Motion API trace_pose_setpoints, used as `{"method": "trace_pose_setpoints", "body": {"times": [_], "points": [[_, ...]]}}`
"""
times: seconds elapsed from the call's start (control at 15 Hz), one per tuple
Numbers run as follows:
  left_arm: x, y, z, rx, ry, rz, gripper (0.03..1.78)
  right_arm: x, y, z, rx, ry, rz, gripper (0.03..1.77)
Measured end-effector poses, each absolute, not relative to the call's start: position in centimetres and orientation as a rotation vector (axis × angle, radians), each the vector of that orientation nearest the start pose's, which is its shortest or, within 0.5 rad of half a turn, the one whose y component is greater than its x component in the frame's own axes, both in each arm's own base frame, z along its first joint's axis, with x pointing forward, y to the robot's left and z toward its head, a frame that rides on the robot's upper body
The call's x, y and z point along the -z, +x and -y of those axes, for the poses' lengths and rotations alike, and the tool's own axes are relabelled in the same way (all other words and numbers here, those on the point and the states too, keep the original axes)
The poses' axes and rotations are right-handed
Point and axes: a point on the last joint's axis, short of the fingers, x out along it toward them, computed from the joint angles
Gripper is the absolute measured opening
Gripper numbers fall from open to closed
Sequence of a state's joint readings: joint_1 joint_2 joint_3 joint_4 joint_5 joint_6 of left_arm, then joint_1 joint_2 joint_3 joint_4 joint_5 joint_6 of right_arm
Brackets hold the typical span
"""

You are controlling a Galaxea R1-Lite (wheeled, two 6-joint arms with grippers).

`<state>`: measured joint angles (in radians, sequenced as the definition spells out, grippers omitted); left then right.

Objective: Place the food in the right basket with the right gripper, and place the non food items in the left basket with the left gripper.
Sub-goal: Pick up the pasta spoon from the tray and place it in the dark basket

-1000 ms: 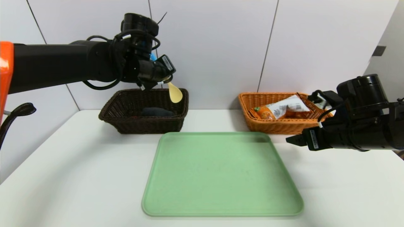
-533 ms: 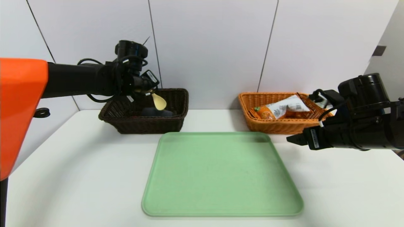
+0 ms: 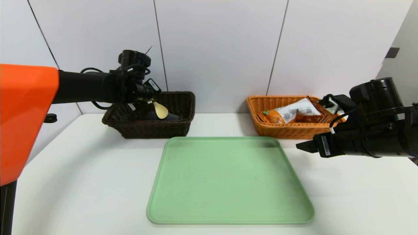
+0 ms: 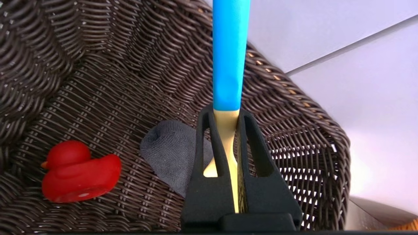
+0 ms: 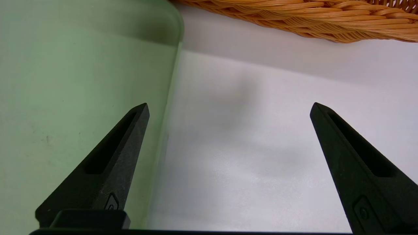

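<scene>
Head view: left gripper (image 3: 147, 98) upper left of frame, over dark basket (image 3: 183, 122), clamped tight on spoon (image 3: 160, 110), cream bowl hanging inside basket. Red duck (image 4: 80, 173), grey cloth (image 4: 169, 151) on basket floor. Right gripper (image 5: 228, 107) spread wide, empty, at green tray's (image 3: 228, 182) right edge, near orange basket (image 3: 277, 129).

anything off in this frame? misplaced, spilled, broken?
Nothing stands out. The left gripper is shut on the spoon over the dark basket, which holds a red duck and a grey cloth. Food packets sit in the orange basket. The right gripper hangs open beside the green tray.
</scene>
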<state>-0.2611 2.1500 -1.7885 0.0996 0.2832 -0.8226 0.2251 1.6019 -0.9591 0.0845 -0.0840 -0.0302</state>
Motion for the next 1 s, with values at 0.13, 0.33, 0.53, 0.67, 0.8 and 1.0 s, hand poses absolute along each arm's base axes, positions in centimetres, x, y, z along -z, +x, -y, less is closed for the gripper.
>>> {"method": "trace_pose_setpoints", "body": {"times": [0.13, 0.33, 0.53, 0.67, 0.8, 1.0], "points": [[-21.2, 43.3, 10.8, -0.209, -0.686, -0.412, 0.1, -18.8, 26.5, -5.9, -0.146, -0.141, -0.714, 1.7], [-20.7, 43.5, 10.7, -0.218, -0.686, -0.421, 0.41, -18.8, 26.5, -5.9, -0.146, -0.141, -0.716, 1.7], [-20.4, 43.5, 10.7, -0.225, -0.691, -0.426, 0.83, -18.7, 26.6, -5.9, -0.147, -0.142, -0.719, 1.71], [-20.5, 43.5, 10.7, -0.224, -0.686, -0.427, 1.03, -18.7, 26.6, -6.0, -0.148, -0.141, -0.719, 1.71], [-21.0, 43.2, 10.6, -0.221, -0.681, -0.418, 1.18, -18.7, 26.7, -5.9, -0.147, -0.14, -0.717, 1.71], [-23.6, 41.7, 10.2, -0.195, -0.631, -0.39, 1.35, -18.8, 26.6, -5.9, -0.146, -0.14, -0.713, 1.71]]}}
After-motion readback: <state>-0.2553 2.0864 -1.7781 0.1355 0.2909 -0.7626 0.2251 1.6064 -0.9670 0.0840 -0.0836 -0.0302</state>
